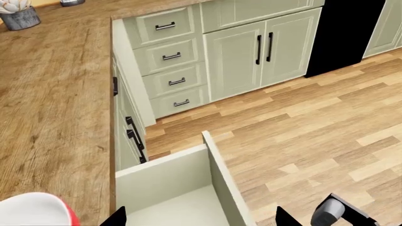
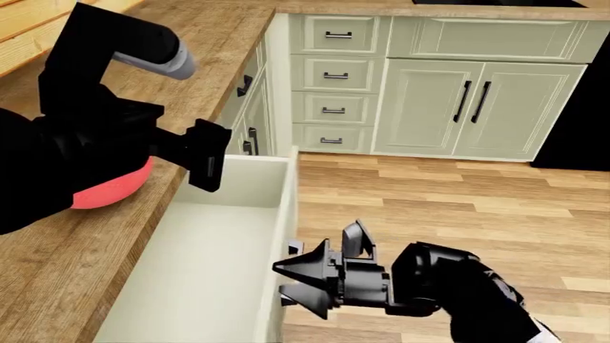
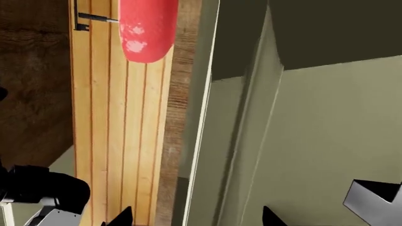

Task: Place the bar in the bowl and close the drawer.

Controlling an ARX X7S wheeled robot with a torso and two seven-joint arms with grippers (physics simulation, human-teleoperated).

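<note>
**Kitchen surroundings**

A wood-grain countertop (image 2: 205,50) runs along the left. Beneath its corner stands a stack of four narrow sage-green drawers (image 2: 336,89) with black handles, beside a double-door cabinet (image 2: 476,107). A black appliance (image 1: 345,35) stands beyond it. Plank flooring (image 2: 458,193) covers the room. A grey pot (image 1: 19,18) sits on the countertop's far end.

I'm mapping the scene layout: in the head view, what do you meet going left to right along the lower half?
bowl → left gripper → drawer → right gripper → wooden floor
</note>
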